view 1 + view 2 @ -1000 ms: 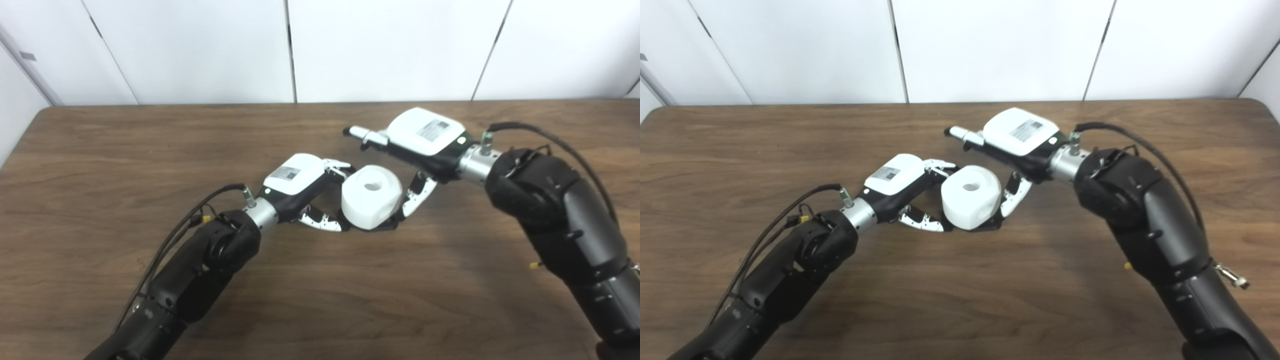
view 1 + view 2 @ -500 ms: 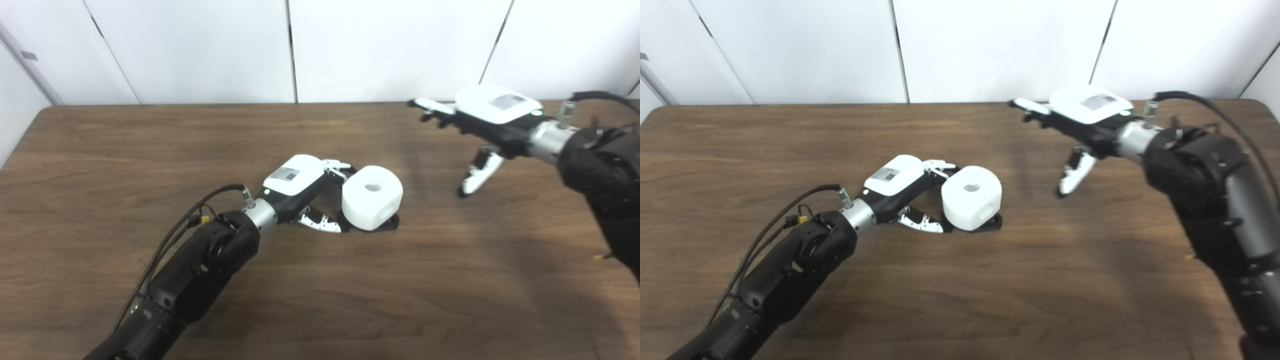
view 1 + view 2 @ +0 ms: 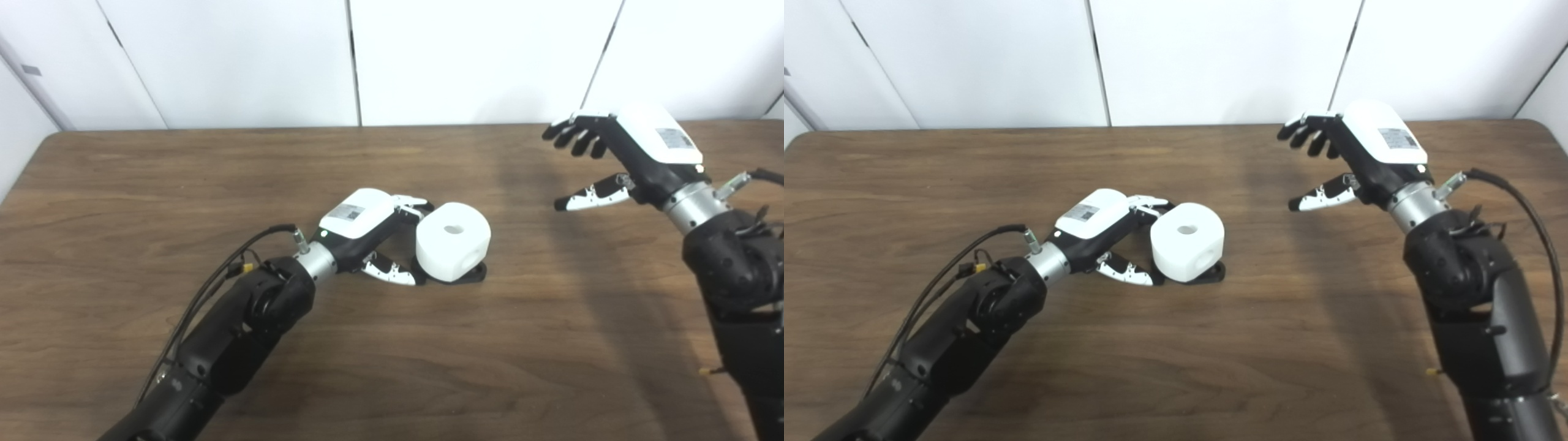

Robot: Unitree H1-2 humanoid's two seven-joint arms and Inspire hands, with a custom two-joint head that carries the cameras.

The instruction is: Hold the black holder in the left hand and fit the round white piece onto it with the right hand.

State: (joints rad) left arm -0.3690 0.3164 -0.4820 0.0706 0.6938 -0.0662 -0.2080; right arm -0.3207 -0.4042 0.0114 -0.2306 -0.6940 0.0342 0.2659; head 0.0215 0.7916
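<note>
My left hand (image 3: 367, 223) lies low on the table (image 3: 153, 184) near its middle, fingers and thumb closed around the left side of the white piece (image 3: 453, 241), which sits on top of the black holder (image 3: 468, 274). Only a thin dark edge of the holder shows under the piece's right side, so I cannot tell how my fingers meet it. I judge this grip is there to keep the holder from sliding while the piece rests on it. The piece stands upright, its round hole facing up, and it looks seated, so the fitting seems done or nearly so.

My right hand (image 3: 618, 162) hangs in the air well apart to the right, above the table's far right part, fingers spread and thumb stretched out, holding nothing; I judge it is kept clear of the piece.

Count: one white piece, one holder, two hands, one table
</note>
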